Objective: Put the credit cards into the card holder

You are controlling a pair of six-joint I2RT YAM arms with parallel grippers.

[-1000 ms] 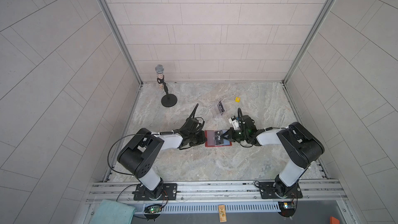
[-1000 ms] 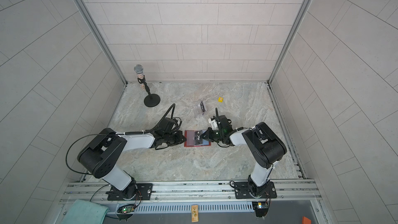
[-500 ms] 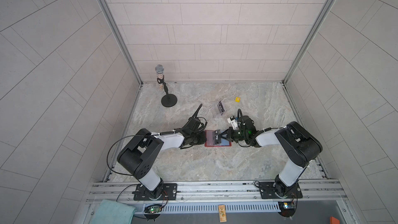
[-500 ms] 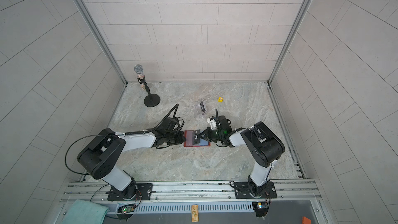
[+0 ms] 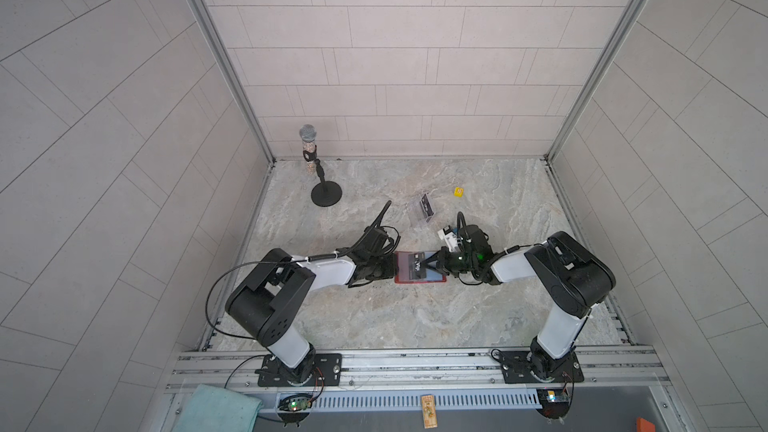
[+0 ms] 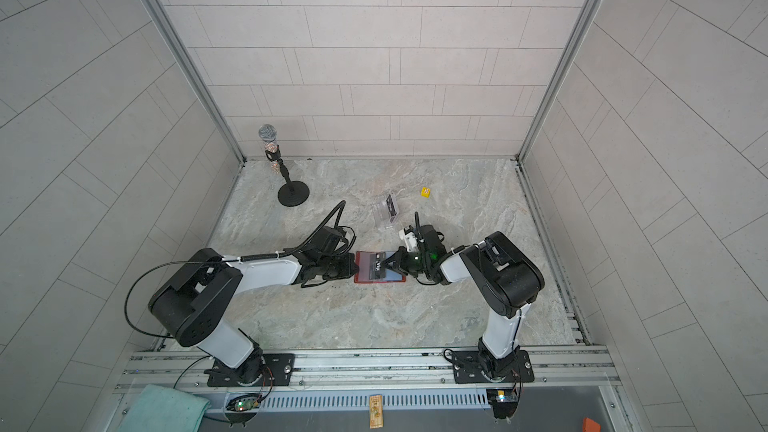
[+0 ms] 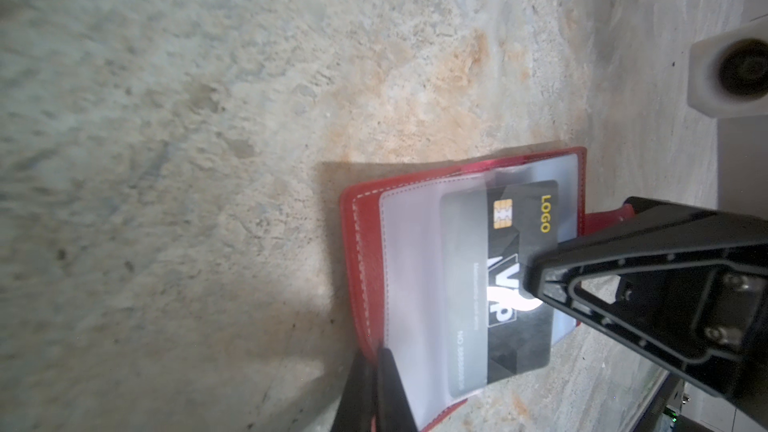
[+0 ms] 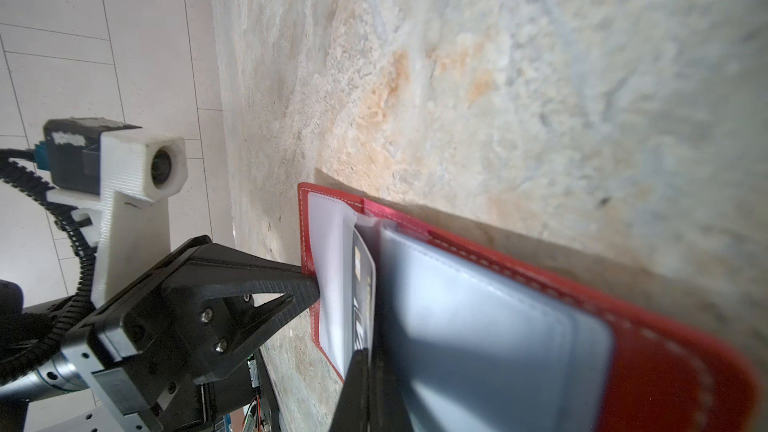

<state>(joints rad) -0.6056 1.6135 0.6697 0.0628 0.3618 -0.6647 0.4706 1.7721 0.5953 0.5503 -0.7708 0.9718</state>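
Right gripper (image 5: 432, 263) nudged toward 9 o'clock, clamped on card (image 7: 519, 351); left gripper (image 5: 392, 270) pinches wallet (image 7: 361, 243) edge; skewed card could snag sleeve (image 7: 415, 263), buckling it

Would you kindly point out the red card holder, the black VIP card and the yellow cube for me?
card holder (image 7: 366, 251): left wrist view, red stitched border.
black VIP card (image 7: 505, 243): left wrist view, face beside the chip.
yellow cube (image 5: 459, 192): in a top view, upper face.
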